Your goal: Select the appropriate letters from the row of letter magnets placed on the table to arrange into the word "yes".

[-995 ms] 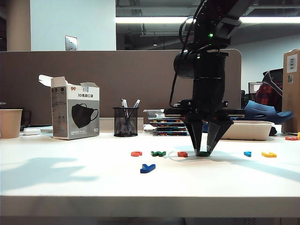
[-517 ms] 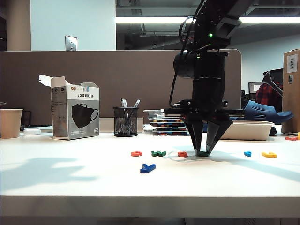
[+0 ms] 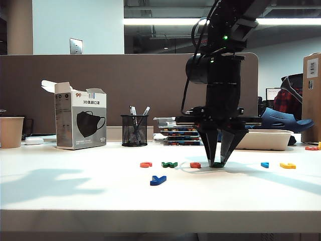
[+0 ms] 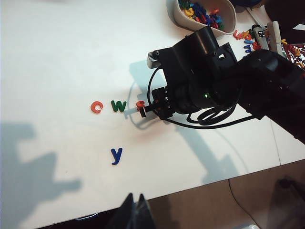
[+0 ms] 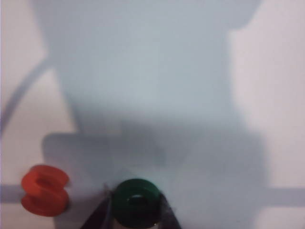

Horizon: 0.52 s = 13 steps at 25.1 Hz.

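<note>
Right tool (image 3: 217, 162) stands point-down on the table (image 3: 75, 196), its 2 fingers drawn in against the sides of the green "e" (image 5: 137, 202), which lies flat on the white surface between them in the right wrist view. Compared with the picture from 1 second ago, those fingers have narrowed onto the letter; the arm and all the letters sit where they did. Left tool (image 4: 135, 214) shows only as dark fingertips at the edge of its own wrist view, high above the table's front edge, and it is closed on nothing.

Just beside the "e" lies the red "s" (image 5: 44, 190), then the dark green "w" (image 3: 169, 164) and the orange-red letter (image 3: 146, 164). On the far side of the right tool lie the light blue letter (image 3: 265, 164) and the yellow letter (image 3: 288, 165). Dark blue "y" (image 3: 158, 180) lies apart, nearer the front edge.

Behind the row stand a mask box (image 3: 80, 119), a mesh pen cup (image 3: 134, 130), a paper cup (image 3: 11, 132) and a tray of spare letters (image 4: 205, 14), before a brown partition.

Right arm drops vertically from above to the table.
</note>
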Available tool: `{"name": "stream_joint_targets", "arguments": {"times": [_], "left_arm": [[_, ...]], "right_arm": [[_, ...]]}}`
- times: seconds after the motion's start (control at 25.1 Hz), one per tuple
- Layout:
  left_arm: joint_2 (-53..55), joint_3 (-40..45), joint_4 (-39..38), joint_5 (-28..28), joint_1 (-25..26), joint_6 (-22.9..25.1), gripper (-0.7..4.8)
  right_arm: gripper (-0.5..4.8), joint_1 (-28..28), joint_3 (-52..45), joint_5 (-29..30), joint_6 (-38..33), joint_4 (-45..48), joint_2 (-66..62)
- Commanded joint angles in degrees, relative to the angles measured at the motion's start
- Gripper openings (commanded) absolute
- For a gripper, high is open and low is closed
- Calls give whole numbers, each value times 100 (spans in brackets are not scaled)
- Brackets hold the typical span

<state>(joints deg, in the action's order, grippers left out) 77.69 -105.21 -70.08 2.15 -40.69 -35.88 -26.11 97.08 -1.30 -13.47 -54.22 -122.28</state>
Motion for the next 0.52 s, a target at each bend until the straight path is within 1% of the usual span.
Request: {"name": "stream_joint_targets", "arguments": {"times": [0.04, 0.28, 0.52], "left_arm": [[-22, -20, 37, 24, 0, -13, -5], [-22, -20, 37, 24, 0, -13, -5], [-22, -20, 37, 24, 0, -13, -5]], "right_arm": [[89, -9, -24, -7, 7, -55, -63], [89, -11, 9, -4, 4, -103, -59], [89, -11, 275, -4, 2, -205, 2]]}}
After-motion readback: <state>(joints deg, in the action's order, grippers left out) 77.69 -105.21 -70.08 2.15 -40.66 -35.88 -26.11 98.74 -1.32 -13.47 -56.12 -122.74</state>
